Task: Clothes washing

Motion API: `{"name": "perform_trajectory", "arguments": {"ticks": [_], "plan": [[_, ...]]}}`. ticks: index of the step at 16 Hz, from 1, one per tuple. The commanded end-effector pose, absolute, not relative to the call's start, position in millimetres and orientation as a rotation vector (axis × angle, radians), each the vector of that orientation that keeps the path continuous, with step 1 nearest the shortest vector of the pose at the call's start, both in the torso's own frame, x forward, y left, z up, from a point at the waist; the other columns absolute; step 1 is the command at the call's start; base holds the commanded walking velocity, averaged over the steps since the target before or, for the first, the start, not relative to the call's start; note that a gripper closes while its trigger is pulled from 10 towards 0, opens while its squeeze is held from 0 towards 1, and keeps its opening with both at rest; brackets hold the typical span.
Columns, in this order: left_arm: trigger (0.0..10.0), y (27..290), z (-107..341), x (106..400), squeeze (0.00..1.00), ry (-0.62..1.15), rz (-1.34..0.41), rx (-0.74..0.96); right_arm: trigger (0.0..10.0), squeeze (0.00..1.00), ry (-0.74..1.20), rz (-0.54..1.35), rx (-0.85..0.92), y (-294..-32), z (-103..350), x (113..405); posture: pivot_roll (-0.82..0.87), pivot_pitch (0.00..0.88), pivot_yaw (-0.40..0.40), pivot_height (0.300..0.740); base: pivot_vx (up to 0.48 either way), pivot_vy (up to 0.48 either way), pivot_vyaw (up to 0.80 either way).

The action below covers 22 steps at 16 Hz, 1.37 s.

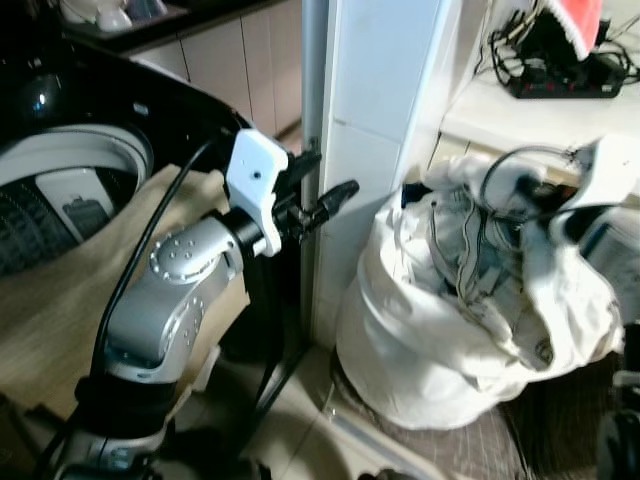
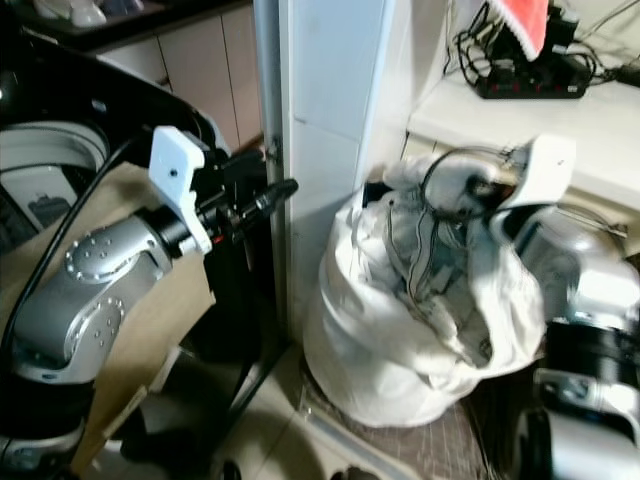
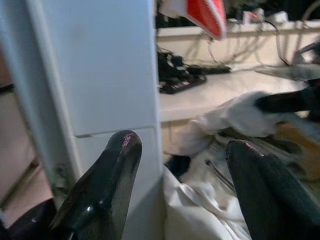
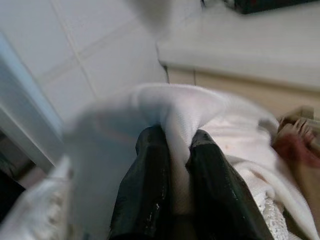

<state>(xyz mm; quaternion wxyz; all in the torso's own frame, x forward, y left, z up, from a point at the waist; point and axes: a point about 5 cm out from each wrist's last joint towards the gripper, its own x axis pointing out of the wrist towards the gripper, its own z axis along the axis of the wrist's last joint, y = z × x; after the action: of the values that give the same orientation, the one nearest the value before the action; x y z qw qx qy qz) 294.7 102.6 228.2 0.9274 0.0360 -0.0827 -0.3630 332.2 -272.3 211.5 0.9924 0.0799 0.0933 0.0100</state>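
**White cloth pinched at the bag, drum off to the left**

White fabric fills the laundry bag (image 1: 440, 350) standing on the floor at the right of the scene, beside a white pillar (image 1: 385, 110). The right gripper (image 4: 175, 165) sits at the top of the bag with its two black fingers pressed together on a fold of a white garment (image 4: 180, 120), the cloth bunched between them. The left gripper (image 3: 182, 190) hangs near the pillar, fingers spread and empty, pointing toward the bag.

The washing machine (image 1: 70, 190) lies at the far left, its open drum well apart from the bag, with the left arm and the pillar between. Judged from this, the garment must travel leftward across the robot's front; the left arm is nearer the drum, the right nearer the clothes.
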Motion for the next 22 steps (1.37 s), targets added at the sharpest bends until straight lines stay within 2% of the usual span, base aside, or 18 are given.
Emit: {"name": "perform_trajectory", "arguments": {"ticks": [1,5,8,12,13,14,16,22], "plan": [[10.0,105,233,297,0.00,-0.197,-0.708,0.078,0.0,0.00,0.068,0.036,0.155,-275,243,326,-0.06,0.029,-0.005,0.740,0.000,0.000,0.00],[10.0,96,233,297,0.00,-0.213,-0.731,0.074,0.0,0.00,-0.012,0.138,0.103,-262,271,319,-0.07,0.000,0.020,0.740,0.000,0.000,0.00],[10.0,92,231,297,0.00,-0.209,-0.736,0.092,0.0,0.00,0.032,0.125,0.067,-263,265,314,-0.07,0.004,0.001,0.740,0.000,0.000,0.00],[10.0,94,226,293,0.00,-0.185,-0.752,0.095,0.0,0.00,0.186,0.251,0.017,-244,236,294,-0.08,0.012,-0.014,0.740,0.000,0.000,0.00],[10.0,92,222,290,0.00,-0.164,-0.786,0.106,10.0,0.00,0.229,0.236,0.015,-244,224,293,-0.08,0.018,-0.012,0.740,0.000,0.000,0.00],[10.0,89,218,286,0.00,-0.147,-0.818,0.112,10.0,1.00,0.256,0.221,0.014,-245,215,291,-0.09,0.021,-0.011,0.740,0.000,0.000,0.00],[10.0,84,212,280,0.00,-0.123,-0.875,0.145,10.0,1.00,0.271,0.146,0.010,-247,204,289,-0.09,0.031,-0.007,0.740,0.000,0.000,0.00],[10.0,84,214,285,0.00,-0.129,-0.852,0.155,10.0,1.00,0.199,0.050,-0.034,-255,226,288,-0.09,0.038,-0.008,0.740,0.000,0.000,0.00]]}}
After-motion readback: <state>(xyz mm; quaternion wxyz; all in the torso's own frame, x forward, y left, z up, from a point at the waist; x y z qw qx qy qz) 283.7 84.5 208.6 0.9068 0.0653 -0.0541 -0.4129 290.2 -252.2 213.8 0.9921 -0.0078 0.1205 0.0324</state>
